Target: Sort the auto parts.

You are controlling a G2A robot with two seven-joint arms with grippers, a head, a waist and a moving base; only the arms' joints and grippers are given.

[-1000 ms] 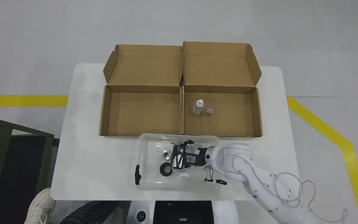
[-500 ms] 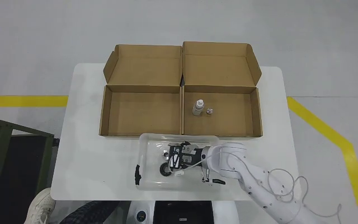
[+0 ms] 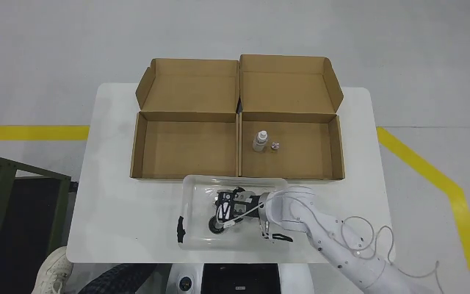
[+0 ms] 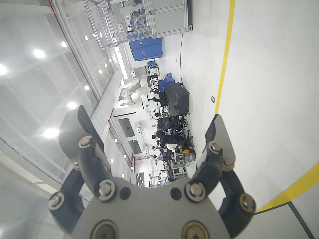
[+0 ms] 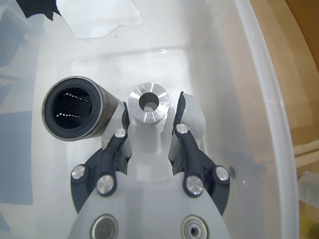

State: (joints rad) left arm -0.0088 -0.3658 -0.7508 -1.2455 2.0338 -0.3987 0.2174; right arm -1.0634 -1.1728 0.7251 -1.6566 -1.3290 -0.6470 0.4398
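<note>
White table (image 3: 110, 184), top view. Left to right:

- Left box (image 3: 183, 151), centre left of frame, lid folded back toward the top edge. Bare floor is seen inside.
- Clear bin (image 3: 192, 192), bottom centre, set just below the two boxes. A black clip (image 3: 180, 228) is seen on its left wall.
- Bearing (image 3: 217, 225), dark and round, is noted in the left half of the bin. In the right wrist view the bearing (image 5: 74, 108) is seen standing on end, bore open toward the camera, ball rows visible inside.
- Right gripper (image 3: 224, 213) is placed low inside the bin, just right of the bearing. Its arm is run in from the lower right of the frame.
- Silver sleeve (image 5: 149, 105) is seen standing on end on the bin floor, just beside the bearing. The right gripper (image 5: 152, 103) is set half-wide about it, one finger on each side. A gap is seen at one finger (image 5: 179, 110), so nothing is clamped.
- Right box (image 3: 308, 151), centre right, lid back. A white part (image 3: 260, 140) and a small part (image 3: 275, 145) are found near its left wall, close together.

Left gripper (image 4: 149, 115) is spread wide, nothing held, and is pointed out at the hall.
</note>
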